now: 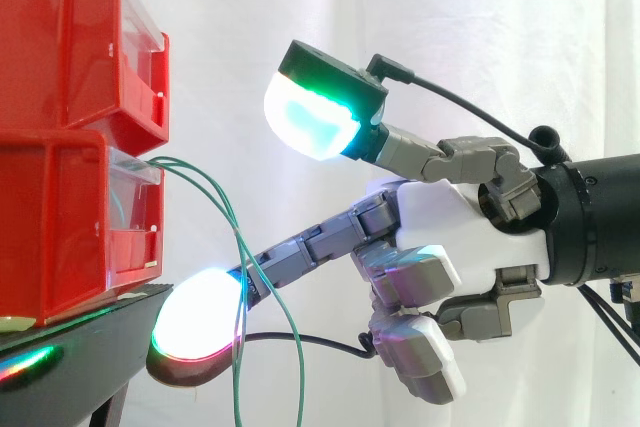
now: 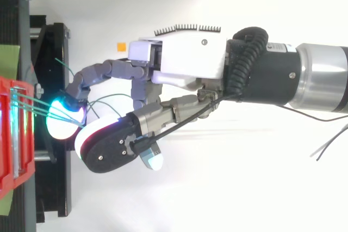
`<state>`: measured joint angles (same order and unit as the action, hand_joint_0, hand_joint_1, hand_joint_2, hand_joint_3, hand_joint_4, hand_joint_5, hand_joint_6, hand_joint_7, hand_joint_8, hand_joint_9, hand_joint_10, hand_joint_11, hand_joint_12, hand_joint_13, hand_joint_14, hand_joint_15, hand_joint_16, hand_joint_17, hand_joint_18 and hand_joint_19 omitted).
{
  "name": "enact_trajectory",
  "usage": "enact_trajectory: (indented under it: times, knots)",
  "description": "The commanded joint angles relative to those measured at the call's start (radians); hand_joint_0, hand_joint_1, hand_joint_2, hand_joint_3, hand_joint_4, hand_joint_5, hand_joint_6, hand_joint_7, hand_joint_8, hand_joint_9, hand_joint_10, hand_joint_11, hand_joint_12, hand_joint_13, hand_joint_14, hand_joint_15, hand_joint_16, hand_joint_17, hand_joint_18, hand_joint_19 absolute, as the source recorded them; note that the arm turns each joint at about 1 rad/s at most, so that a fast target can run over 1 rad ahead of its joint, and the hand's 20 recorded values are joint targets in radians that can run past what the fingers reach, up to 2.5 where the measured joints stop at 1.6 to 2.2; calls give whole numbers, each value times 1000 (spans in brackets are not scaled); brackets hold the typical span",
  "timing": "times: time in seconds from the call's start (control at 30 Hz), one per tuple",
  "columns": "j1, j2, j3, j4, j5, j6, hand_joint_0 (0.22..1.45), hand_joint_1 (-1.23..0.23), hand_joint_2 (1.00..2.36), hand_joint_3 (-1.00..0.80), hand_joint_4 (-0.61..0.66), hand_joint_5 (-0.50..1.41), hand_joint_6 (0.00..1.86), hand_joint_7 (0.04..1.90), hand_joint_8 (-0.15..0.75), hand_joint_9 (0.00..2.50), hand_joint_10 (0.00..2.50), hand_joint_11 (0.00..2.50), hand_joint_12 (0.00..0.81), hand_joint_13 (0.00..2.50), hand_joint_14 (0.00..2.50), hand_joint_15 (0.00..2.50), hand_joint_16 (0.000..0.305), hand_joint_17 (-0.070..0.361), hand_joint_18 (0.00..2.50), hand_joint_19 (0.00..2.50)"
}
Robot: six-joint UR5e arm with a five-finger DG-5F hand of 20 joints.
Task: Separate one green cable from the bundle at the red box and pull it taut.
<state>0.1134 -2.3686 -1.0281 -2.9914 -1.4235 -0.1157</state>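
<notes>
Thin green cables [image 1: 237, 397] come out of the lower red box [image 1: 60, 227] and hang in loops past the edge of the black stand [image 1: 90, 347]. My hand [image 1: 440, 222] reaches in from the right. One straight finger stretches down and left, and its glowing pad [image 1: 200, 327] lies against the hanging strands. The thumb pad [image 1: 310, 117] is held well above, apart from the cables. The other fingers are curled under the palm with nothing in them. From above, the cables [image 2: 32, 107] run from the red box [image 2: 8, 134] to the lit fingertip [image 2: 62, 120].
A second red box [image 1: 70, 37] is stacked on the lower one. The black stand [image 2: 54, 52] carries both boxes at the left. A white curtain hangs behind. A small orange mark [image 2: 122, 46] lies on the white floor near the hand.
</notes>
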Motion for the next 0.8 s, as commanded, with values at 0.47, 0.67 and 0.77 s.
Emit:
enact_trajectory:
  times: [0.47,0.67,0.77]
  knots:
    - [22,0,2,-57,0,105,375,-441,1000,-500,269,-128,501,660,319,1708,19,605,491,1533,16,531,90,202,1989,342]
    - [23,2,5,-75,-3,160,381,-445,1000,-500,272,-123,501,658,313,1726,21,623,488,1545,16,542,89,200,1986,345]
    - [23,2,6,-80,-3,205,387,-447,1000,-500,274,-120,502,664,314,1748,18,643,492,1548,18,550,89,199,1979,352]
